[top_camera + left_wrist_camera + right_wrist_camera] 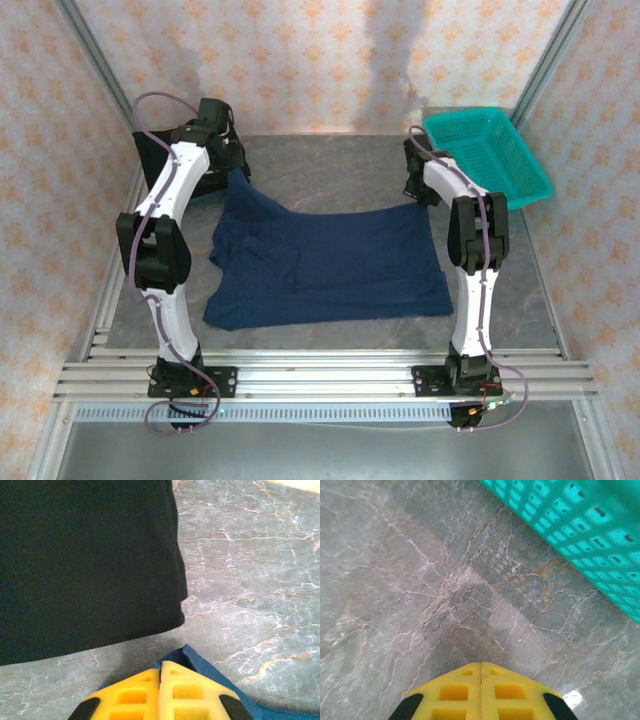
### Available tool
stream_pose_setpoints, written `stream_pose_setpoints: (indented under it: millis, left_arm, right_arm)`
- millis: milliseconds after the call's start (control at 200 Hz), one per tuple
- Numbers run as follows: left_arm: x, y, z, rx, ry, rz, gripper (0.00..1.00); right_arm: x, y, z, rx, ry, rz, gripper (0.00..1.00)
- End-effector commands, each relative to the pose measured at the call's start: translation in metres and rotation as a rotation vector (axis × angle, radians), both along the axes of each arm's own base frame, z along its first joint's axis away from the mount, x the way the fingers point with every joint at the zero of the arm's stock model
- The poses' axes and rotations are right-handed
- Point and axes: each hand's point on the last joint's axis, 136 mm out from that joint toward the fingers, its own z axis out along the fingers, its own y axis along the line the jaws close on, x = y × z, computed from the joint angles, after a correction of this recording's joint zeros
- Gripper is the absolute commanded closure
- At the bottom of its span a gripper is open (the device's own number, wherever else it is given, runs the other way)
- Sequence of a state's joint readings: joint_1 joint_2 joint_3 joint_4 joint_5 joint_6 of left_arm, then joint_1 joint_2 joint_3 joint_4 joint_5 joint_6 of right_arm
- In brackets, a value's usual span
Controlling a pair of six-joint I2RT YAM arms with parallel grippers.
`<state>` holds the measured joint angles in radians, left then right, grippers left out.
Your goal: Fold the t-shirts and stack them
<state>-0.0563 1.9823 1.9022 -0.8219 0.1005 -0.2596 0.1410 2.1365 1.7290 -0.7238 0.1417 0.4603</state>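
The navy blue t-shirt [330, 265] lies spread and rumpled across the middle of the table, print hidden. One corner of it is drawn up toward the back left, where my left gripper [238, 168] is shut on it. In the left wrist view blue cloth [227, 682] pokes out around the closed yellow fingertips of the left gripper [161, 666]. The black t-shirt [85, 560] lies just beyond, and it also shows as a dark patch [150, 148] behind the left arm. My right gripper [416, 190] is shut on the shirt's far right corner. In its wrist view the right gripper [481, 666] is shut with no cloth showing.
A teal mesh basket [487, 152] sits at the back right corner, its wall [580, 525] close to my right gripper. Grey marble tabletop [330, 165] lies bare behind the shirt. Patterned walls enclose the back and sides.
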Motion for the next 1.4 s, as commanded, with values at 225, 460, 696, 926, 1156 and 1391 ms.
stream_pose_setpoints:
  millis: [225, 460, 696, 926, 1156, 1391]
  left_arm:
    - [-0.045, -0.003, 0.034, -0.039, -0.069, -0.041, 1.00]
    - [-0.093, -0.002, 0.036, -0.067, -0.080, -0.017, 1.00]
    - [-0.141, 0.001, 0.010, -0.082, -0.020, 0.023, 1.00]
    - [-0.181, 0.005, -0.011, -0.095, 0.022, 0.067, 1.00]
    - [-0.214, 0.007, -0.041, -0.118, 0.082, 0.121, 1.00]
    - [-0.243, 0.014, -0.071, -0.109, 0.141, 0.192, 1.00]
  right_arm:
    - [-0.015, 0.000, 0.042, 0.042, -0.129, 0.001, 1.00]
    - [-0.044, -0.001, 0.047, 0.056, -0.143, 0.007, 1.00]
    - [-0.077, -0.004, 0.045, 0.065, -0.133, 0.012, 1.00]
    - [-0.109, -0.006, 0.040, 0.080, -0.115, 0.010, 1.00]
    - [-0.145, -0.011, 0.023, 0.082, -0.070, -0.005, 1.00]
    - [-0.167, -0.014, 0.008, 0.080, -0.037, -0.022, 1.00]
